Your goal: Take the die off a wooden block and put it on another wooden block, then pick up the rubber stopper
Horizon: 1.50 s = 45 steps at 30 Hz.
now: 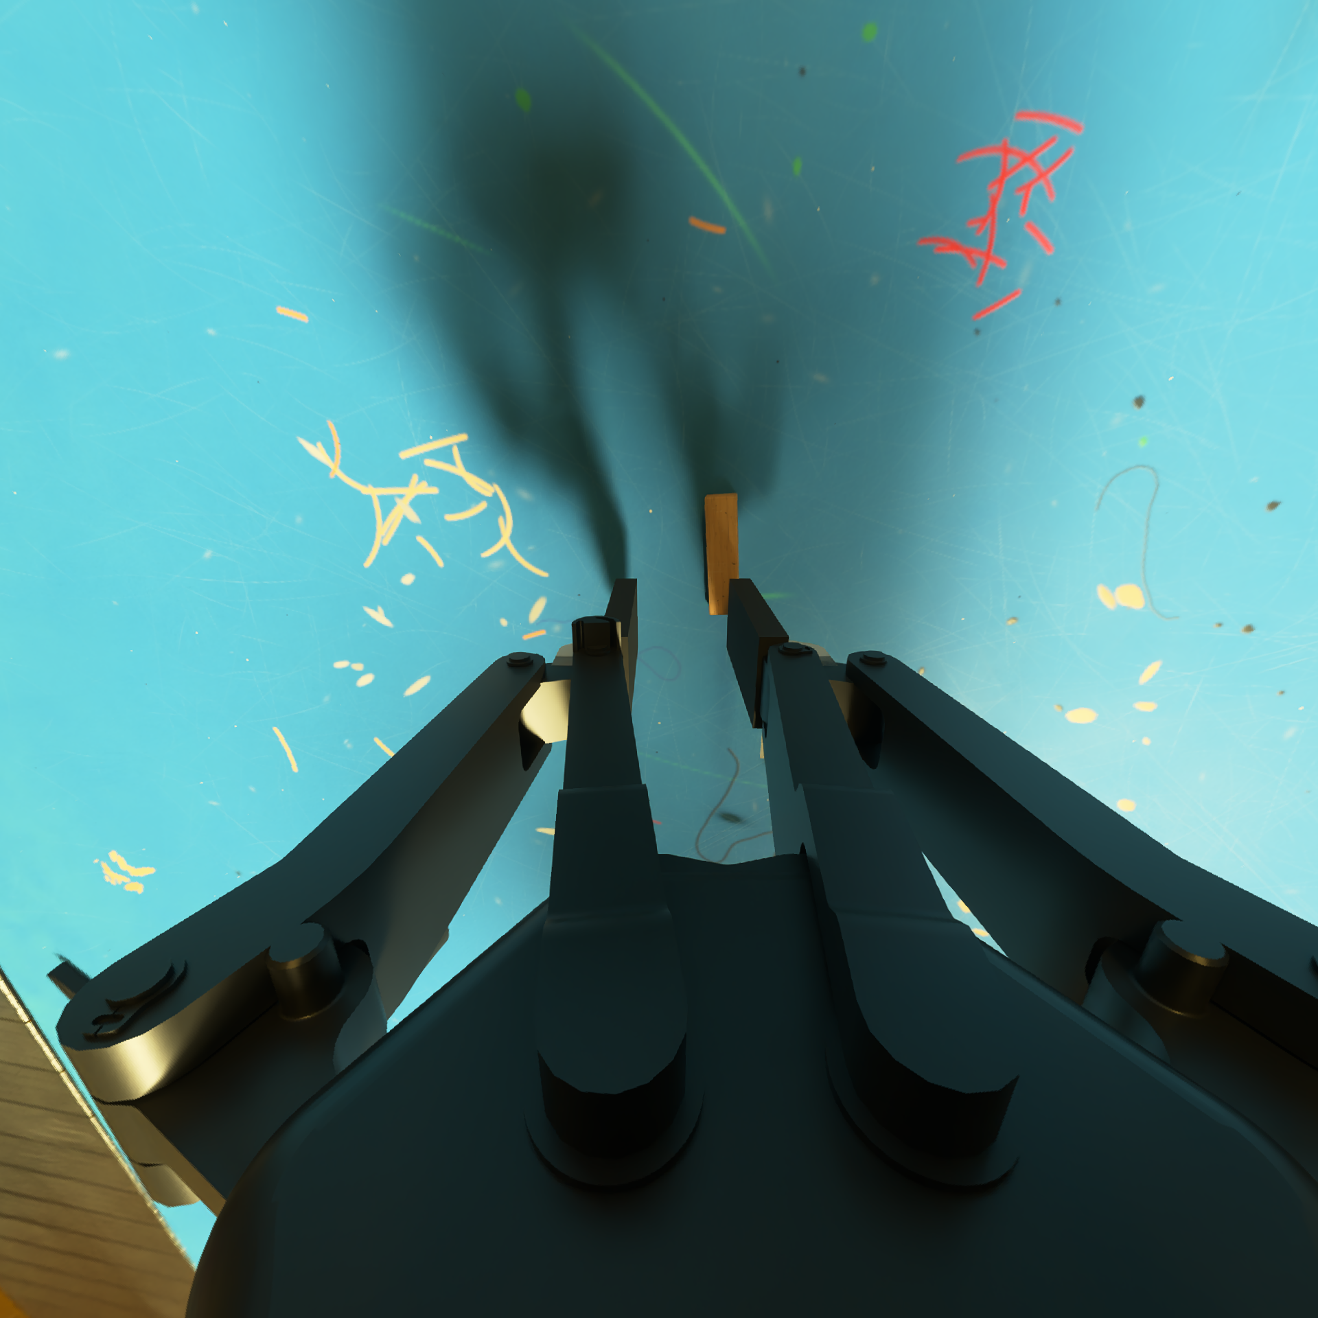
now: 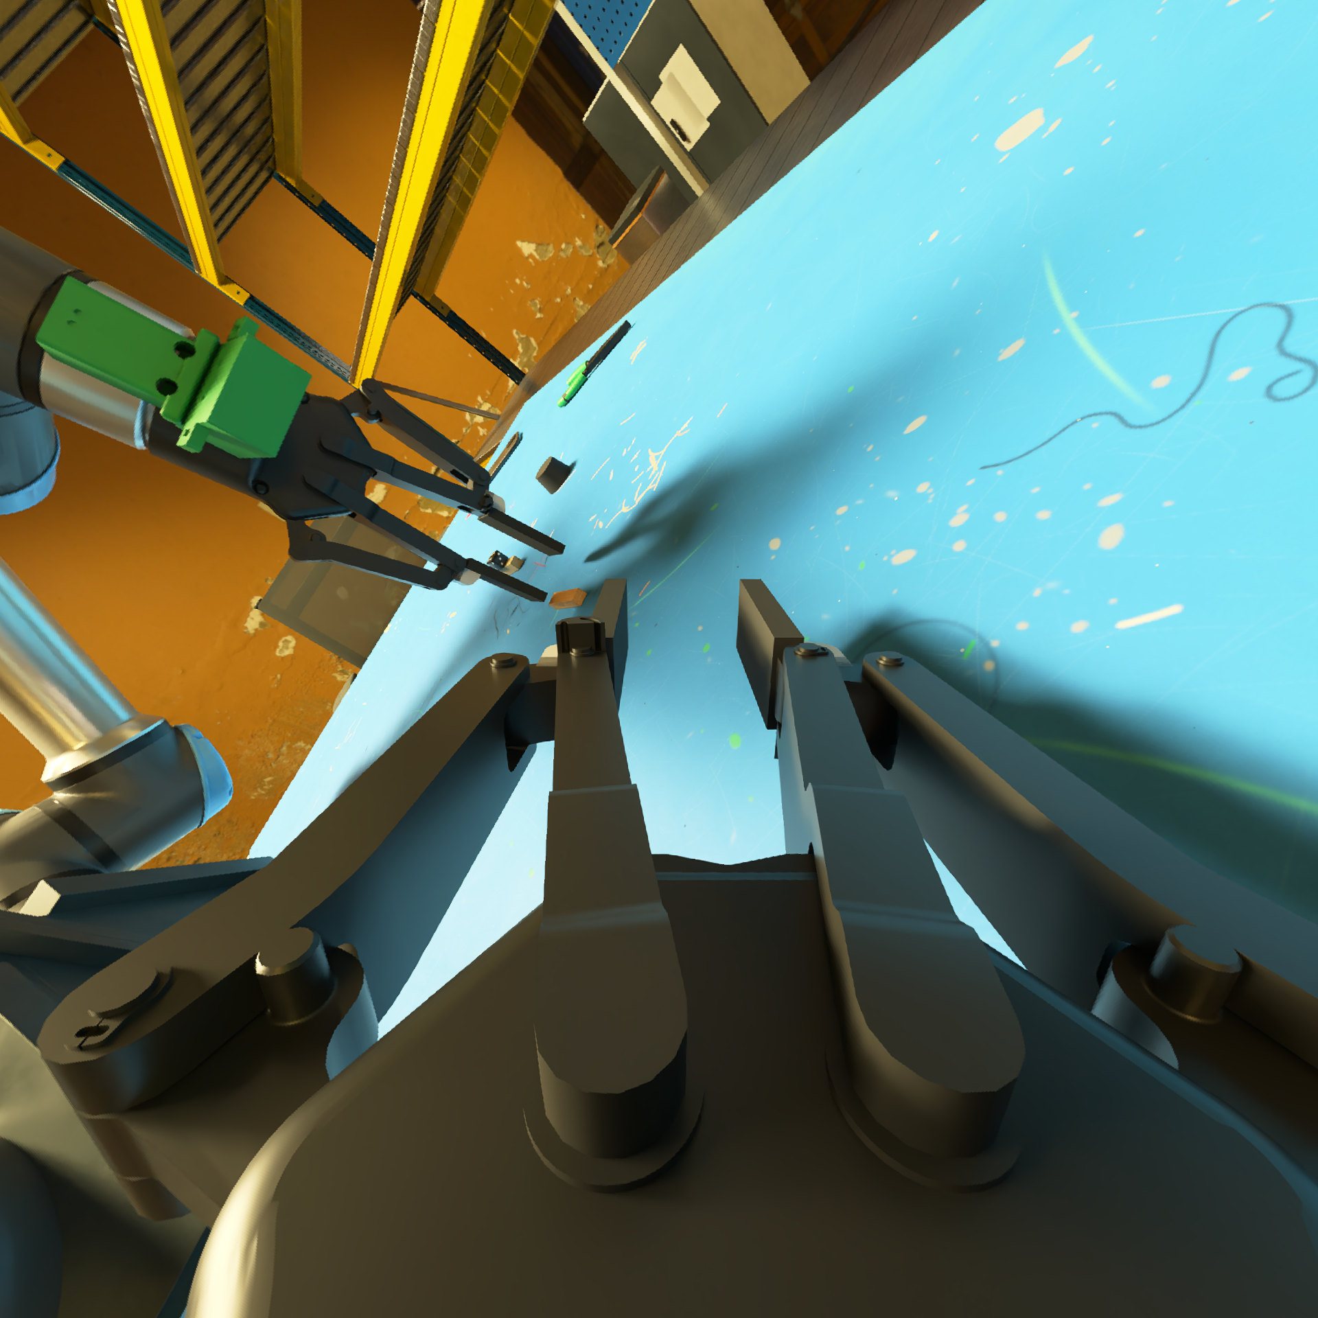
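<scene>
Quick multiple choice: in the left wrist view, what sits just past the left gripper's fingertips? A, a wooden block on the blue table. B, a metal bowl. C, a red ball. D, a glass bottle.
A: a small wooden block lies on the blue table just beyond the open left gripper, by one fingertip, not between the fingers.

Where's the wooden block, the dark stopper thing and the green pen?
wooden block [image 1: 721, 549], left wrist view, middle of its orange face.
rubber stopper [image 2: 554, 474], right wrist view, its dark side.
green pen [image 2: 575, 385], right wrist view, its green end.
</scene>
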Tool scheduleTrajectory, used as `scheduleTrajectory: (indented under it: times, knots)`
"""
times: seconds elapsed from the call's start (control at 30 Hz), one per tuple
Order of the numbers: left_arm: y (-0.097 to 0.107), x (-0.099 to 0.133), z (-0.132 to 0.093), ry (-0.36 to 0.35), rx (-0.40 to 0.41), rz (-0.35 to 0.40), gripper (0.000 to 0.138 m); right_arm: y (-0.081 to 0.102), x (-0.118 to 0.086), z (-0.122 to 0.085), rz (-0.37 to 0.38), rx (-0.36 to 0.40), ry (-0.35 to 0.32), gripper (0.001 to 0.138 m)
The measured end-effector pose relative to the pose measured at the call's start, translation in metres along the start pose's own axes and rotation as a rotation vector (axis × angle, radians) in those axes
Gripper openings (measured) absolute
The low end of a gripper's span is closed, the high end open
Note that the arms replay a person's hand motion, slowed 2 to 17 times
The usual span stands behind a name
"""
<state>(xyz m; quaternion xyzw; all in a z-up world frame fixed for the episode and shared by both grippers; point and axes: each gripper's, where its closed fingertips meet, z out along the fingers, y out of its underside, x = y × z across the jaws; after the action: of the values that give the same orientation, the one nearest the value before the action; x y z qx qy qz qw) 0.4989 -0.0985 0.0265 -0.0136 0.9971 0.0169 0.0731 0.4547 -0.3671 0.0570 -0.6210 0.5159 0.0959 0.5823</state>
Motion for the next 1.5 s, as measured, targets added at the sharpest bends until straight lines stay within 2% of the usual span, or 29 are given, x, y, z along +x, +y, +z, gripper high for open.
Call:
scheduleTrajectory:
  times: [0.13, 0.33, 0.5, 0.63, 0.83, 1.03, 1.27, 1.5]
  knots:
    - [-0.007, 0.002, -0.009, 0.013, 0.077, -0.035, 0.034, 0.0, 0.0, 0.0, 0.0, -0.002, 0.002, 0.042]
    - [-0.012, 0.001, -0.036, 0.016, 0.211, -0.082, 0.031, 0.0, 0.001, 0.0, 0.0, -0.002, 0.005, 0.042]
    - [-0.009, -0.004, -0.063, 0.015, 0.312, -0.124, 0.027, 0.0, 0.001, 0.0, 0.002, -0.002, 0.007, 0.042]
    - [0.002, -0.015, -0.084, 0.005, 0.383, -0.178, 0.024, 0.0, 0.001, 0.0, 0.003, -0.002, 0.007, 0.042]
    - [0.035, -0.04, -0.104, -0.026, 0.434, -0.279, 0.019, 0.0, 0.001, 0.0, 0.004, -0.002, 0.006, 0.042]
    - [0.08, -0.063, -0.112, -0.03, 0.448, -0.384, 0.018, 0.0, 0.001, 0.0, 0.003, 0.0, 0.007, 0.042]
    - [0.133, -0.08, -0.106, -0.025, 0.436, -0.462, 0.018, 0.0, 0.001, 0.0, 0.002, -0.002, 0.007, 0.042]
    - [0.183, -0.086, -0.086, -0.012, 0.355, -0.547, 0.02, 0.0, 0.001, 0.0, 0.002, -0.002, 0.009, 0.042]
